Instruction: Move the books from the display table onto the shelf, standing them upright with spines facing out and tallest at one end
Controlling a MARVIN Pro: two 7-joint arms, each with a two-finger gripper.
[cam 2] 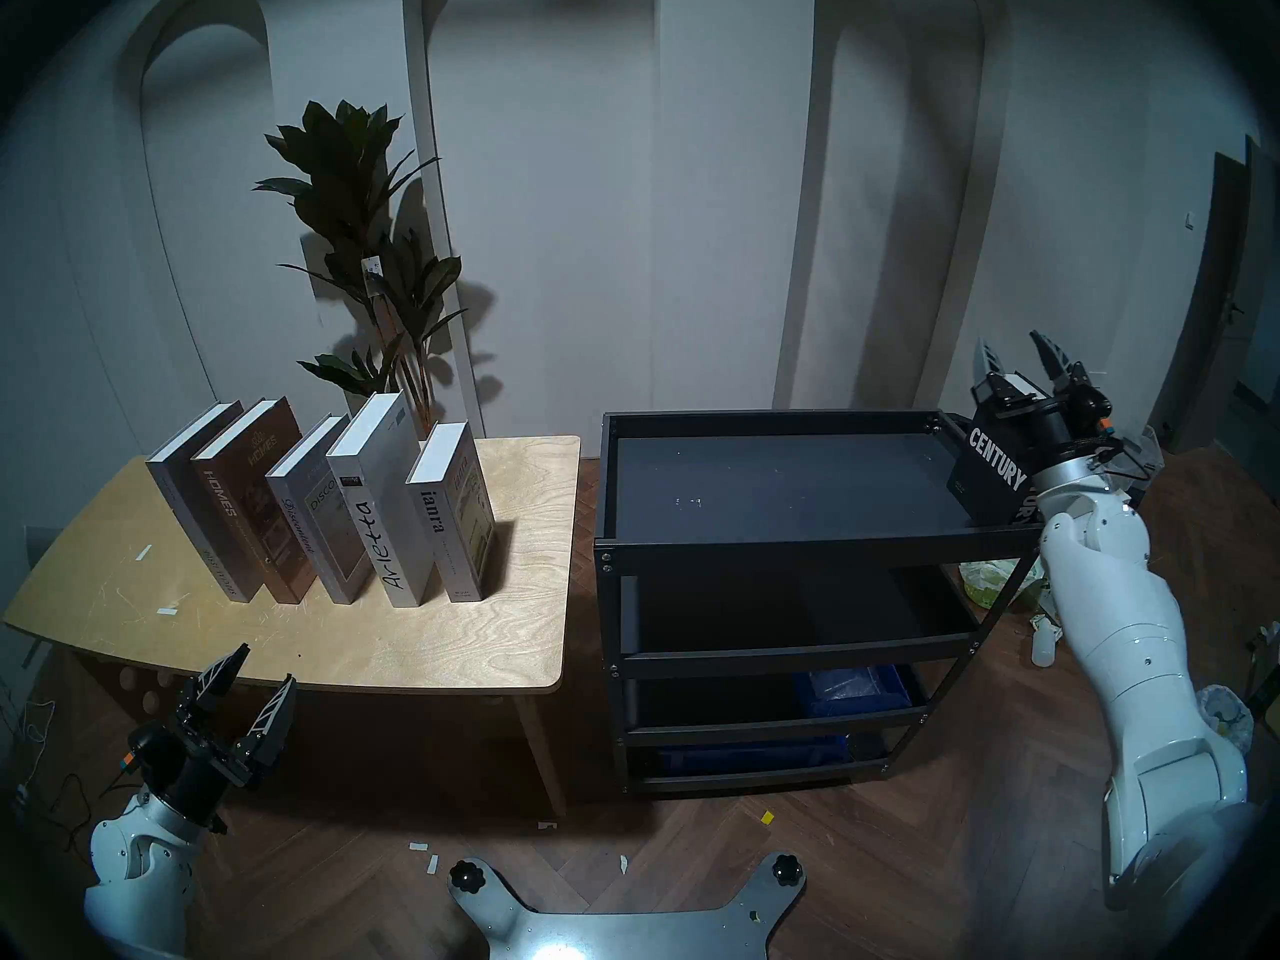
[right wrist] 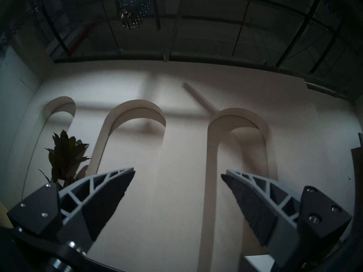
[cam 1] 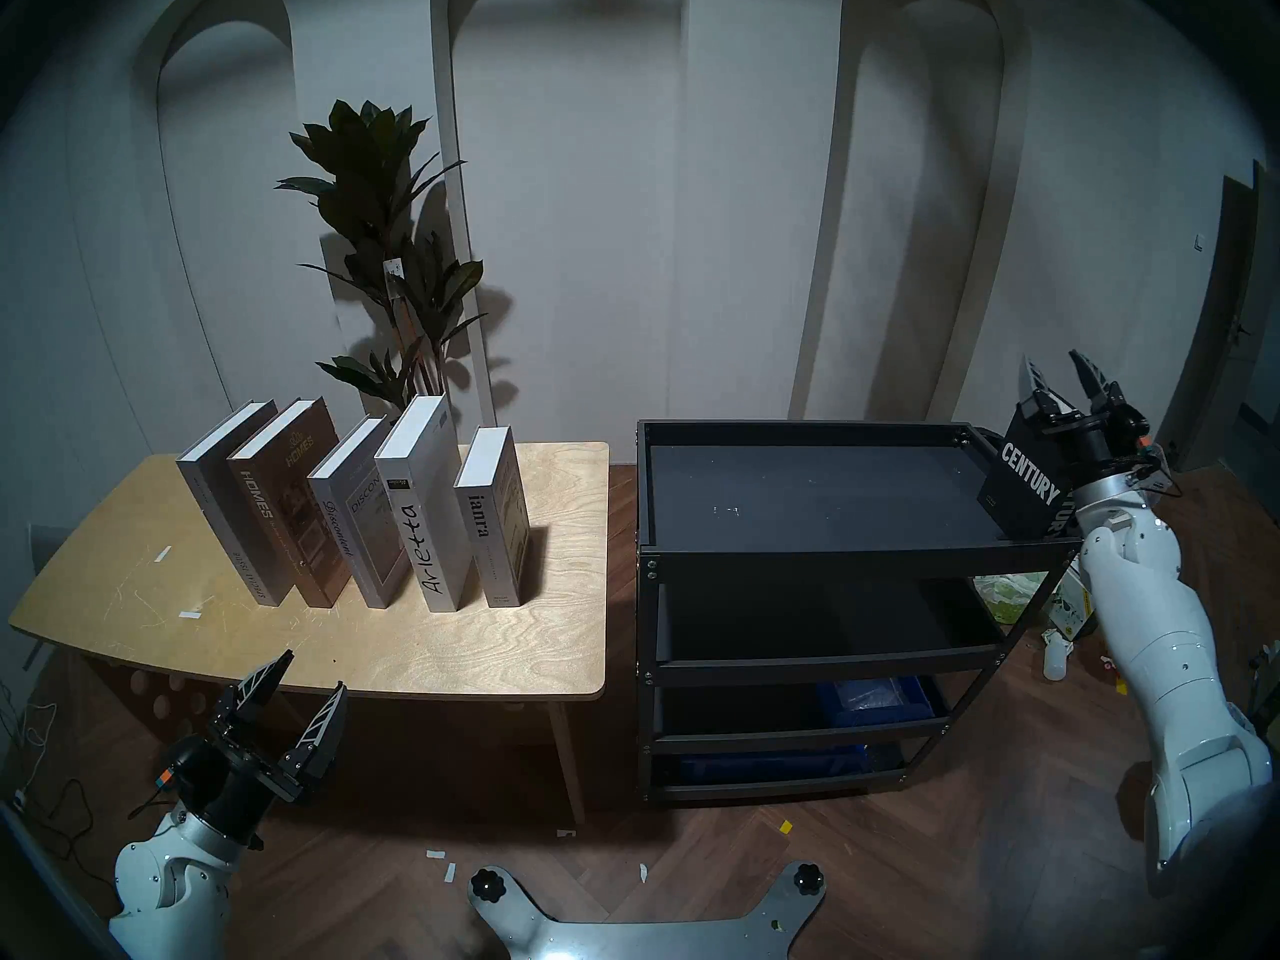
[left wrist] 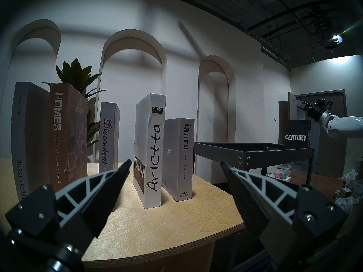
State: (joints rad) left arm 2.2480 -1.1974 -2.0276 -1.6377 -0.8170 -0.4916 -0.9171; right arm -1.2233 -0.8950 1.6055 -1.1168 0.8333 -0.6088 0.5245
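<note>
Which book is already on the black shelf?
The black CENTURY book, standing at the shelf's right end. The other five are on the wooden table.

"CENTURY" on black book [cam 1: 1024,489]

Dim room, ceiling spotlight glare, long wall shadows, fisheye bending, dark rims, right wrist blurred

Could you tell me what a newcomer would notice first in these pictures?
Probably the row of five books standing upright on the display table, spines toward the camera. Next, the black CENTURY book standing alone at the right end of the shelf, with the right gripper open just above it.
</note>
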